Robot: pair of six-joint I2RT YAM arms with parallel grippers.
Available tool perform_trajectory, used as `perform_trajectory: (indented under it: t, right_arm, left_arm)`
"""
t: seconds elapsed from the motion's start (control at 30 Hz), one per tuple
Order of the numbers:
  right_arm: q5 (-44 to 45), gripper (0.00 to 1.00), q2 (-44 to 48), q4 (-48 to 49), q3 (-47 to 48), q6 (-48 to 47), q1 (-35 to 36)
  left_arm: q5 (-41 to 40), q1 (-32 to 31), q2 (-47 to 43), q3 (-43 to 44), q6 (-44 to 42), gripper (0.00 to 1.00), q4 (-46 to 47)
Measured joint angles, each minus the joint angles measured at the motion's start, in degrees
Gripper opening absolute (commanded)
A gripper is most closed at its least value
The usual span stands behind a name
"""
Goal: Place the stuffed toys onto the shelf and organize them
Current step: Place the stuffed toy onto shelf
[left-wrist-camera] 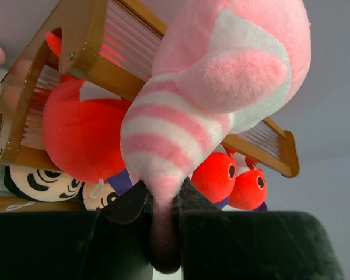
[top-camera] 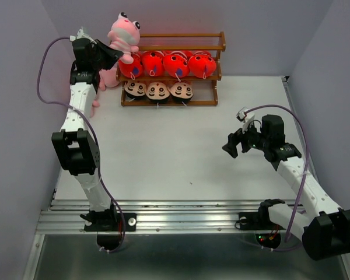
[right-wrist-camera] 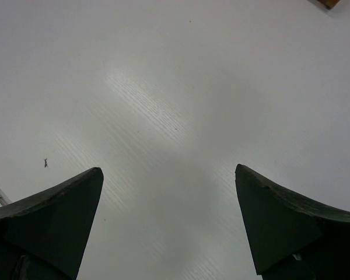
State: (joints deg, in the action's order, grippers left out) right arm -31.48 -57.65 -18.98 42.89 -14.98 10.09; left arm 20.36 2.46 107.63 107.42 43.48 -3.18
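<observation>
My left claw (left-wrist-camera: 163,233) pinches one thin lower limb of a pink striped frog (left-wrist-camera: 221,99), held at the upper left of the overhead frame, beside the top-left corner of the shelf (top-camera: 181,48). My right claw (top-camera: 235,143) is spread over the desk (top-camera: 181,151) at right. Risk: a grip on so narrow a limb lets the body swing, slip, or snag the corner post. Red fish (top-camera: 165,64) fill the middle tier, boy dolls (top-camera: 157,90) the bottom. The desk is pale and smooth; the walls (top-camera: 315,46) plain lavender-grey.
</observation>
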Motion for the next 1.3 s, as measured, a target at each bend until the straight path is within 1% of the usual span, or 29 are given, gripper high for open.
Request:
perform_trajectory:
  t: [0.17,0.37,0.53,0.67,0.9,0.93,1.03,1.1,1.13,1.3]
  right_arm:
    - [0.8,1.00,0.0,0.2,0.0,-0.3,0.0]
    - [1.2,1.00,-0.1,0.2,-0.6,-0.5,0.0]
    - [1.4,1.00,-0.2,0.2,-0.6,-0.7,0.0]
    - [1.5,1.00,-0.2,0.2,-0.6,-0.7,0.0]
    - [1.7,1.00,-0.8,0.2,-0.6,-0.7,0.0]
    - [1.8,1.00,-0.9,0.2,-0.6,-0.8,0.0]
    - [1.9,1.00,-0.9,0.2,-0.6,-0.9,0.0]
    - [2.0,1.00,-0.9,0.2,-0.6,-0.9,0.0]
    - [2.1,1.00,-0.9,0.2,-0.6,-0.9,0.0]
    - [2.3,1.00,-1.0,0.2,-0.6,-1.0,0.0]
  left_arm:
    - [2.4,1.8,3.3,3.8,3.3,0.00,-1.0]
    - [4.5,2.1,7.1,8.1,7.4,0.02,-0.9]
    - [5.6,2.1,8.9,8.9,10.9,0.03,-0.8]
    - [6.2,2.2,9.4,9.0,13.7,0.07,0.2]
    - [7.2,2.6,10.8,10.4,17.6,0.23,1.2]
    - [7.4,2.6,11.0,10.6,17.8,0.29,1.3]
    - [8.1,2.9,11.6,10.9,19.1,0.35,1.7]
    - [8.4,2.9,11.6,10.9,19.6,0.41,1.7]
    - [8.5,2.9,11.6,10.9,19.8,0.45,1.8]
    - [8.9,3.0,11.6,10.9,20.2,0.57,2.0]
